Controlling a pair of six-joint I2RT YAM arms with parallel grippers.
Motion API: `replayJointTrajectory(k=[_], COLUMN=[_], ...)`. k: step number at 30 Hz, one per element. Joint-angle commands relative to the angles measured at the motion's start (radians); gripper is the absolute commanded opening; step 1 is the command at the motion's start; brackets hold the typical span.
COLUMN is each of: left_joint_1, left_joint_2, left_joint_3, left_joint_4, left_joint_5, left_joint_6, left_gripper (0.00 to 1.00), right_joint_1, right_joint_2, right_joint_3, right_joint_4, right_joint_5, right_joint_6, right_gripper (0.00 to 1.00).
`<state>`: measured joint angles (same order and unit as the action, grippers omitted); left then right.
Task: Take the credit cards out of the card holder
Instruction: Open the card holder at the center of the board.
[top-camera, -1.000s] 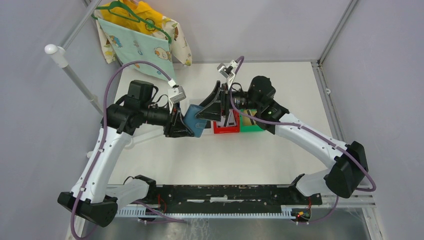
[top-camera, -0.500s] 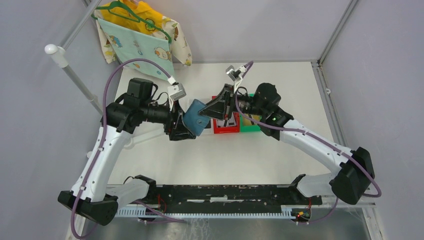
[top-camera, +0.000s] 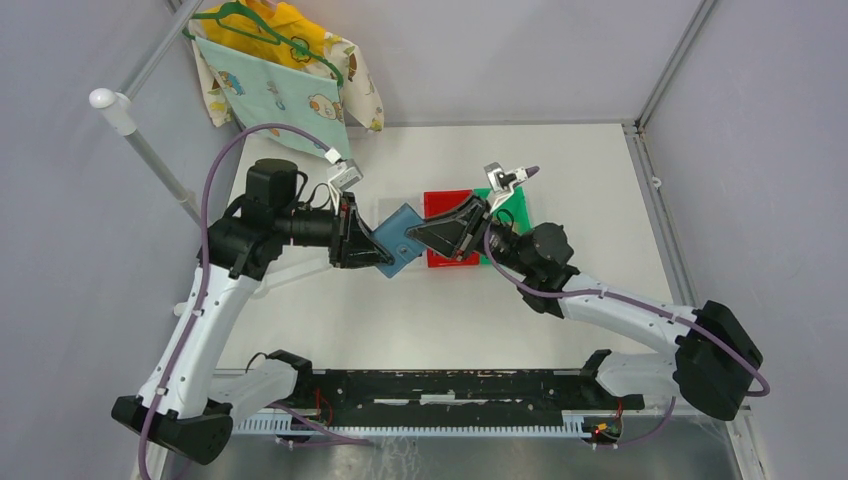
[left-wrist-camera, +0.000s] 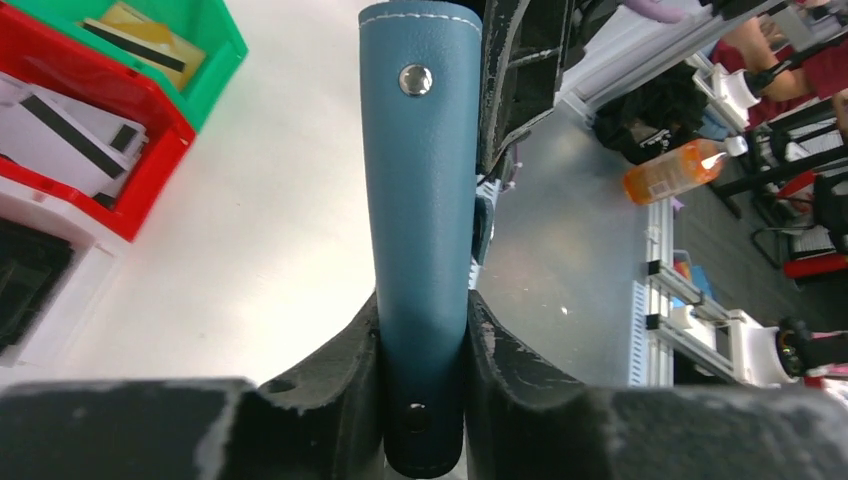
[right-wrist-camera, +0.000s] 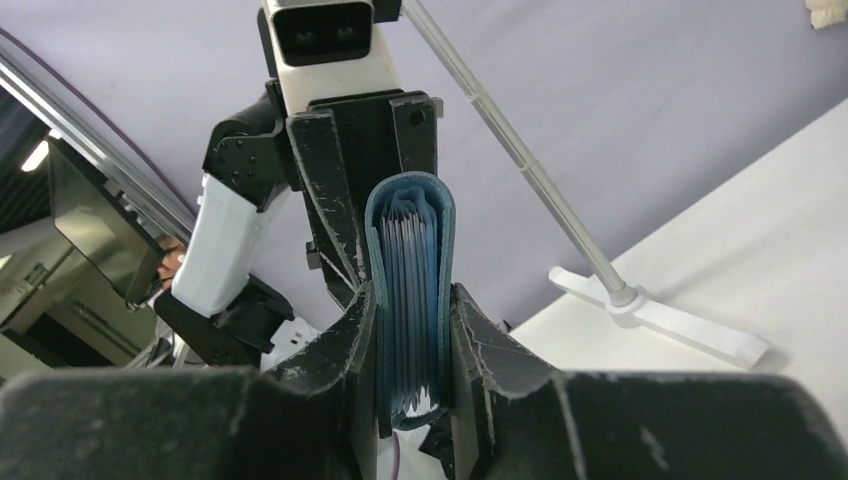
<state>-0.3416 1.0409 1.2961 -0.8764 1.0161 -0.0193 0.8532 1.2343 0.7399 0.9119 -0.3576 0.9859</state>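
Note:
The slate-blue card holder (top-camera: 397, 238) hangs folded above the table between both arms. My left gripper (top-camera: 366, 243) is shut on its left side; in the left wrist view the snap-studded spine (left-wrist-camera: 418, 180) stands upright between that gripper's (left-wrist-camera: 421, 325) jaws. My right gripper (top-camera: 422, 238) is shut on the opposite side. The right wrist view shows the holder (right-wrist-camera: 410, 250) edge-on, with thin layers packed inside; I cannot tell cards from pockets. Loose credit cards lie in the bins: a gold one (left-wrist-camera: 140, 35) and white-grey ones (left-wrist-camera: 55, 130).
A red bin (top-camera: 449, 205) and a green bin (top-camera: 515, 208) sit just behind the right gripper, and a white bin (left-wrist-camera: 70, 290) adjoins the red one. Patterned cloths on a hanger (top-camera: 275, 75) hang at the back left, on a white pole (top-camera: 150, 155).
The right wrist has swung right and toward the front, uncovering the red bin. The card holder has turned into a diamond shape between the grippers. The left arm shifted slightly.

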Motion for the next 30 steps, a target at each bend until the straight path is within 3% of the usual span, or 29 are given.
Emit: replayJointTrajectory(k=[1,3,4,7,9,11,16,21,30], left_joint_1=[-0.001,-0.002,-0.001,-0.001,-0.001,-0.002,-0.001,-0.001,-0.001], left_joint_2=[-0.037,-0.051,-0.059,-0.068,-0.063,-0.053,-0.025,-0.021,-0.055], left_joint_3=[0.005,0.014,0.020,0.026,0.022,0.006,-0.018,-0.024,-0.028], left_joint_4=[0.052,0.048,0.044,0.042,0.044,0.055,0.097,0.123,0.148], left_joint_5=[0.017,0.005,-0.009,-0.084,-0.195,-0.328,-0.548,-0.526,-0.476], left_joint_6=[-0.045,-0.034,-0.030,-0.025,-0.030,-0.039,-0.082,-0.105,-0.075], left_gripper=[0.22,0.12,0.08,0.02,0.02,0.02,0.02,0.02,0.02], right_joint_1=[0.026,0.027,0.027,0.027,0.028,0.043,0.145,0.234,0.289], right_joint_2=[-0.027,-0.044,-0.052,-0.077,-0.108,-0.140,-0.143,-0.048,0.072], right_joint_3=[-0.051,-0.076,-0.070,-0.007,0.046,0.116,0.198,0.321,0.410], right_joint_4=[0.237,0.231,0.192,-0.060,-0.259,-0.481,-0.705,-0.807,-0.814], right_joint_5=[0.186,0.225,0.232,0.269,0.343,0.517,0.791,0.812,0.732], right_joint_6=[0.067,0.043,0.020,-0.092,-0.179,-0.270,-0.374,-0.383,-0.230], right_gripper=[0.00,0.00,0.06,0.46,0.66,0.74,0.71,0.58,0.56])
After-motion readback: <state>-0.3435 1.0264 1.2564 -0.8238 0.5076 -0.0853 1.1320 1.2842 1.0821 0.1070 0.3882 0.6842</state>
